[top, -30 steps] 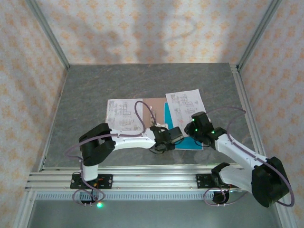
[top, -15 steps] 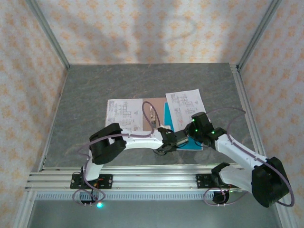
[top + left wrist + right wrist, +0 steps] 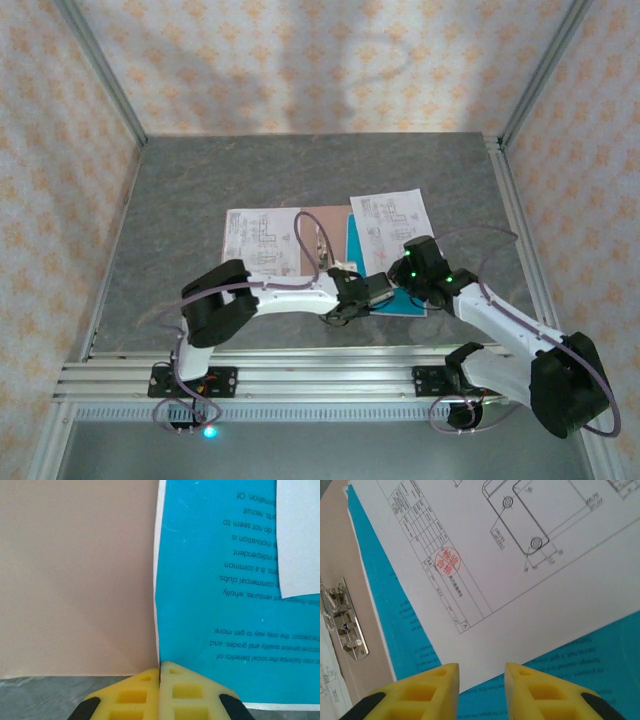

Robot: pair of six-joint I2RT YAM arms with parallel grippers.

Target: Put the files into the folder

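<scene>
At the near right corner of the folder (image 3: 75,580), my left pincer (image 3: 160,686) has its yellow fingers pressed together, exactly where the left edge of the teal sheet (image 3: 215,590) runs down to them. I cannot tell if the paper edge is really nipped between them or only touched. My right pincer (image 3: 481,680) hangs to the right of the folder with its fingers a little spread and nothing between them, over the near corner of the white drawing sheet (image 3: 520,580) that lies on the teal one.

I judge the step in hand to be taking the teal sheet by this corner and drawing it left onto the folder. To do it well I should first confirm the grip, then raise the corner only slightly and pull slowly. The drawing sheet on top is loose and may slide off or turn.

The left wrist view gives me the seam of the fingers and the paper edge. The right wrist view adds the metal clip (image 3: 345,625) inside the folder. The top view gives the second white sheet (image 3: 258,240) at the folder's left side, and the bench (image 3: 200,190) around.
</scene>
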